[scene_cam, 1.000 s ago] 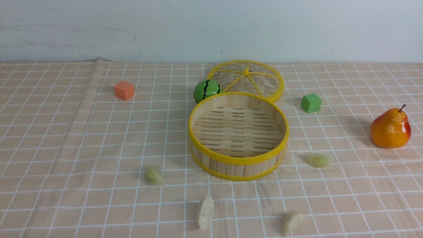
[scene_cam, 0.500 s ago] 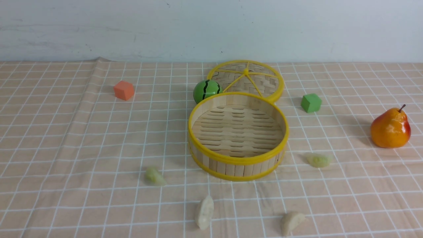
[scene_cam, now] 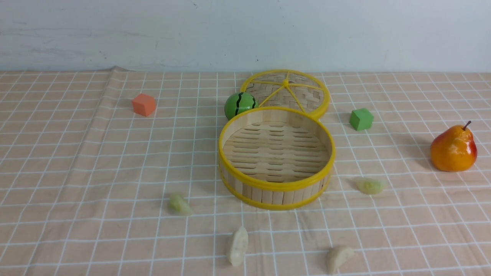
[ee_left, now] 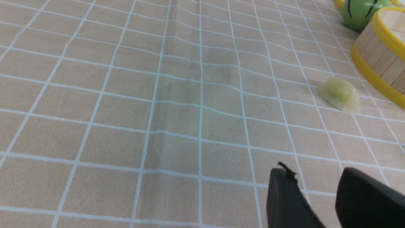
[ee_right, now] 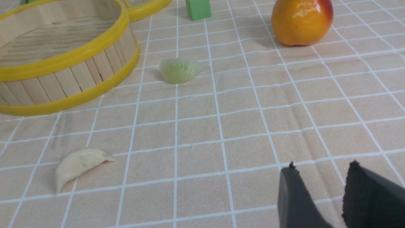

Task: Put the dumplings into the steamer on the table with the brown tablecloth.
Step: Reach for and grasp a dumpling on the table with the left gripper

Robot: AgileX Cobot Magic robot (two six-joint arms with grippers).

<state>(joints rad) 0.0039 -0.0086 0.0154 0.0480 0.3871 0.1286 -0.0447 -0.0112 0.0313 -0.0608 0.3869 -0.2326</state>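
Pre-pick — steamer (scene_cam: 277, 186) empty. L gripper (ee_left: 311, 172) + R gripper (ee_right: 322, 166) both open, nothing held. Next: R over nearest white dumpling (scene_cam: 339, 258), align jaws across its narrow width, then descend.

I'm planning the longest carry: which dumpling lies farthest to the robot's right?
The pale green dumpling between the steamer and the pear; the other three lie farther left.

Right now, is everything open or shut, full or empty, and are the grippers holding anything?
Steamer: uncovered, no dumplings inside.
Woven lid: off, lying behind the steamer.
Green dumplings: out on the cloth.
White dumplings: out on the cloth.
Left gripper: open, holding nothing.
Right gripper: open, holding nothing.
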